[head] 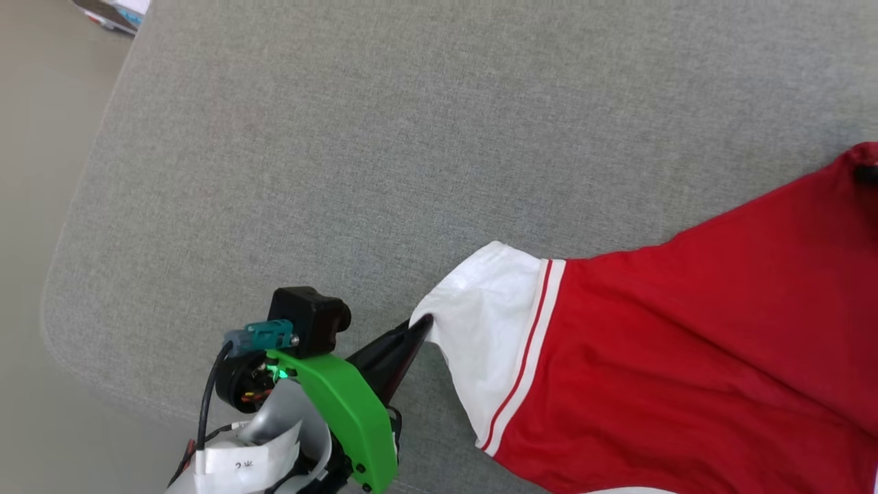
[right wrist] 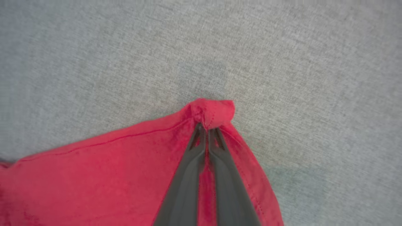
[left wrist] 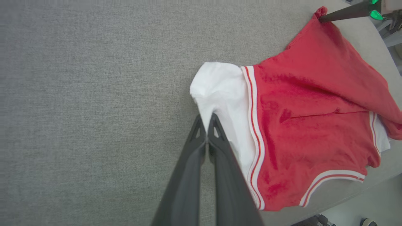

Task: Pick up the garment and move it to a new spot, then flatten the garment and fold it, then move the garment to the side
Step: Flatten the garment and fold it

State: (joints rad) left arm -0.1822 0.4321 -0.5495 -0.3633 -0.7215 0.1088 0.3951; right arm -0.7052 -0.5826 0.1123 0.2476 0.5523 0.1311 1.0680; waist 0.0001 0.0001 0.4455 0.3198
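Now the left gripper [left wrist: 206, 117], white wrist label [head: 236, 463] unreadable, slants low, tips pinched tight on the white sleeve [left wrist: 220, 84] of the garment [left wrist: 314, 110]. And the right gripper [right wrist: 207, 127] clamps a red corner [right wrist: 213, 111]; cloth stretches between them.

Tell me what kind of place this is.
Probably an indoor garment-folding station: a grey fabric-covered surface with a rounded corner, pale floor beside it, and the garment on top.
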